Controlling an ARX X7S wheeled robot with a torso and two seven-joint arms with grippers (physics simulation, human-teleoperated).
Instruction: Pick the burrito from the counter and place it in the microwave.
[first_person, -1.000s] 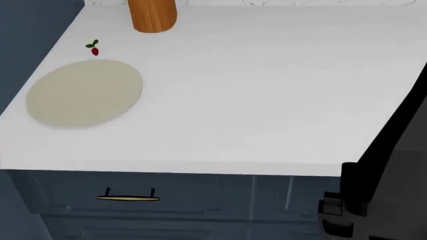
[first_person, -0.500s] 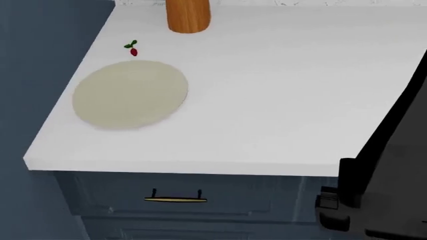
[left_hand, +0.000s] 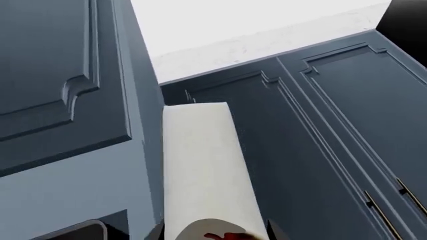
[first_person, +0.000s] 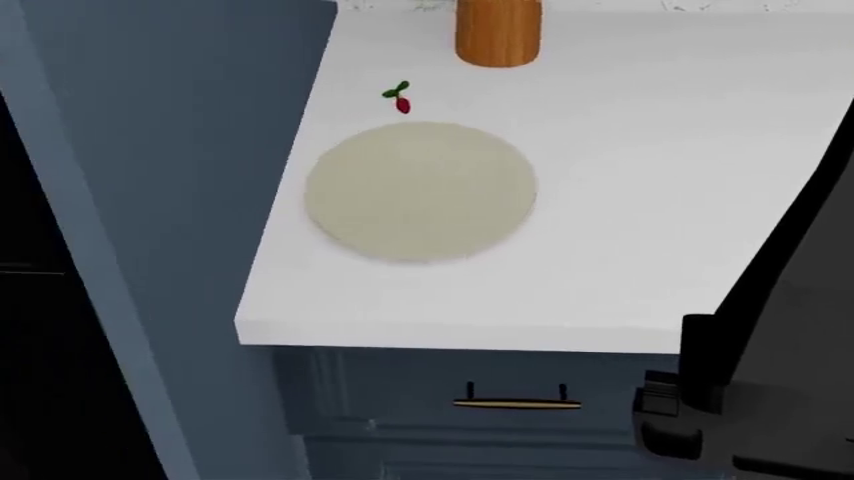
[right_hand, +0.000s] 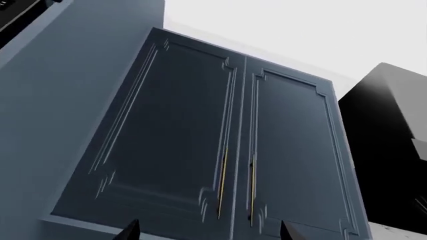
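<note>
In the left wrist view the burrito (left_hand: 200, 165), a pale rolled wrap, runs lengthwise out from between the jaws, and its cut end nearest the camera shows red filling. My left gripper (left_hand: 215, 234) is shut on it, with dark fingertips (left_hand: 275, 231) hugging its sides. It hangs in front of blue-grey cabinet doors, below the white ceiling (left_hand: 253, 25). My right gripper (right_hand: 208, 231) is open with nothing between its widely spread fingertips (right_hand: 131, 229), and it faces a pair of cabinet doors. The head view shows the counter (first_person: 641, 200) without the burrito. No microwave can be made out.
On the counter lie a round beige plate (first_person: 422, 190), a tiny red cherry (first_person: 402, 100) and a wooden cylinder (first_person: 498, 30). A tall blue-grey panel (first_person: 174, 200) rises left of the counter. A drawer with a brass handle (first_person: 517, 403) sits below. Dark right-arm parts (first_person: 694, 400) fill the lower right.
The head view has swung left. The plate, cherry and wooden cylinder have slid right in the picture, and the tall blue-grey panel and a dark gap have come in at the left.
</note>
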